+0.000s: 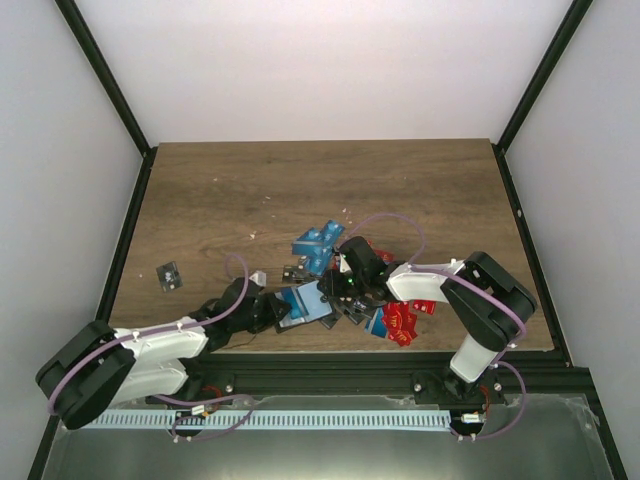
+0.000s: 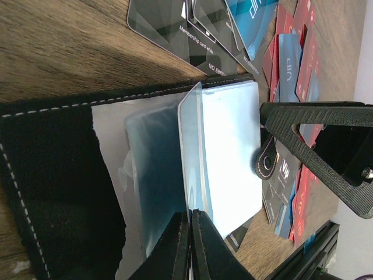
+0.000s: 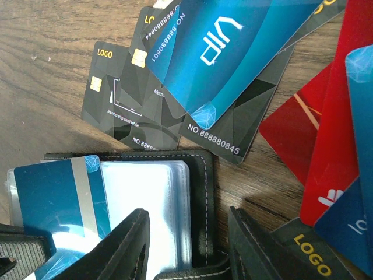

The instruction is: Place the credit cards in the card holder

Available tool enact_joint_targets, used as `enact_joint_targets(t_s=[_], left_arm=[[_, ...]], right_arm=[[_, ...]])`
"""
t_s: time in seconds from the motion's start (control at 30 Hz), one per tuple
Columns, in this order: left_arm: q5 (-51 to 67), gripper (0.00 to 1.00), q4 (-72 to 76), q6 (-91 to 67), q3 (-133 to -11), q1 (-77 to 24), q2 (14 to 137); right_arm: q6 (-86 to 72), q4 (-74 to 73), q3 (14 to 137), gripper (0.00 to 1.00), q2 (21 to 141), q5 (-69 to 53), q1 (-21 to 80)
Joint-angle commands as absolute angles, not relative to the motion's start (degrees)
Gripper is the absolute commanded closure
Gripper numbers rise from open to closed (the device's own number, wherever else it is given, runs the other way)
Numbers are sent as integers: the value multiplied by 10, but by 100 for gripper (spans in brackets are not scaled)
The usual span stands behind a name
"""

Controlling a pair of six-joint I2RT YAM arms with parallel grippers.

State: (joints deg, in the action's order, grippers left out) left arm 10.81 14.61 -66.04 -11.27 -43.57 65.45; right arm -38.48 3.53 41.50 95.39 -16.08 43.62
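The card holder (image 1: 300, 305) lies open near the table's front edge, with a black stitched cover (image 2: 52, 175) and clear plastic sleeves. My left gripper (image 2: 190, 245) is shut on one clear sleeve (image 2: 189, 146) and holds it upright. A blue card with a silver stripe (image 3: 52, 192) lies on the sleeves. My right gripper (image 3: 189, 251) is open, one finger over the sleeves and the other outside the holder's stitched edge (image 3: 201, 192). Loose credit cards lie around: a blue VIP card (image 3: 221, 46), black cards (image 3: 116, 99) and red cards (image 3: 315, 128).
A pile of blue cards (image 1: 318, 245) lies behind the holder and red cards (image 1: 400, 320) to its right. One black card (image 1: 169, 276) lies alone at the far left. The right gripper's finger (image 2: 326, 151) shows close beside the holder's clasp tab (image 2: 265, 163).
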Motion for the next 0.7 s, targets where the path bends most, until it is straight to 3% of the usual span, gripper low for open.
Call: enact_joint_targets(t_s=[0.0,0.47,0.67], left_arm=[[112,96,146,-664,-102,-445,665],[133,96,182,-666,-100,-446,681],[131,96,131,-664,-103,-446,658]], right_arm=[[-390,-18,397,61,979,-166,437],[-391,-18,400,61,982,-169,437],[-374,-27,402,61,970,-165,437]])
